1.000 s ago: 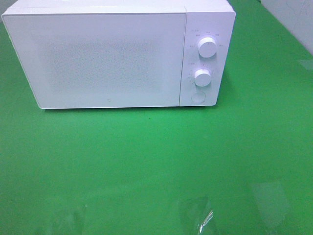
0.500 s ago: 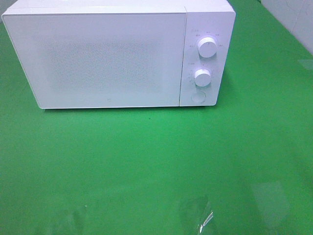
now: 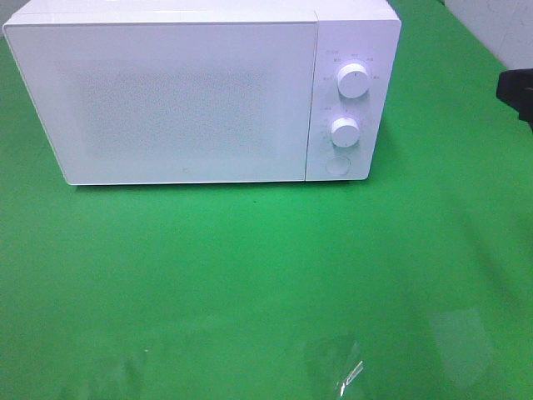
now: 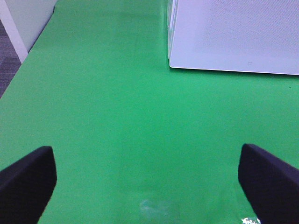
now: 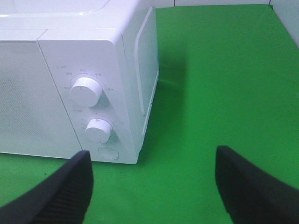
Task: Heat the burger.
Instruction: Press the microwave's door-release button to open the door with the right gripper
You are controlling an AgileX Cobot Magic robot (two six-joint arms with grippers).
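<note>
White microwave [image 3: 200, 96] stands shut on green table [image 3: 250, 283]

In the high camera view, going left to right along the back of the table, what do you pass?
microwave door → control panel with its two knobs → bare green tabletop → black part of the right arm at the picture's edge.

Ahead of the right gripper [image 5: 152, 186], the microwave [image 5: 93, 60] has a smooth, satin white casing that looks like plastic. Its door [image 3: 166, 100] carries a fine dotted grain, and its knobs [image 5: 86, 91] look glossy. The gripper's fingers [image 5: 60, 191] are matt black and finely ribbed. Beneath them, the green table cover [image 3: 250, 275] is smooth and faintly shiny.
</note>
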